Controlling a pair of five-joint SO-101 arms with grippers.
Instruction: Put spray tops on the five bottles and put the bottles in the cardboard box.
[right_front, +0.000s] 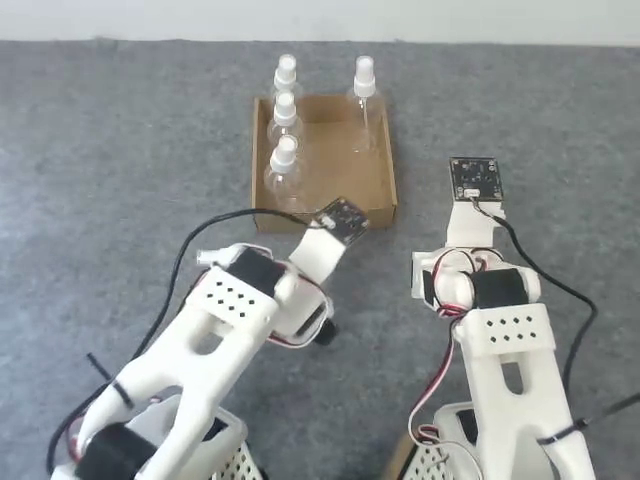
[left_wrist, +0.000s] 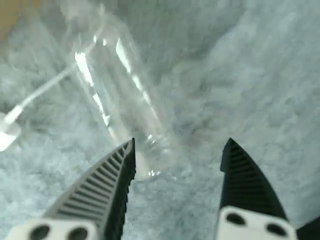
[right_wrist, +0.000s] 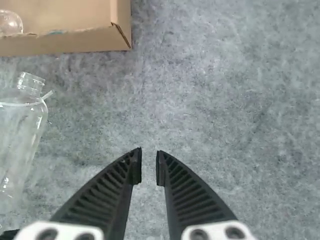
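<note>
A clear bottle without a top lies on the grey carpet, its base just ahead of my left gripper, which is open and holds nothing. A white spray top with its thin tube lies on the carpet beside the bottle. The same bottle lies off to one side of my right gripper, open neck toward the cardboard box; that gripper is shut and empty over bare carpet. In the cardboard box stand several bottles with spray tops.
The left arm slants toward the box's near wall, its wrist short of the front edge. The right arm stands to the right of the box. Grey carpet lies open on both sides of the box.
</note>
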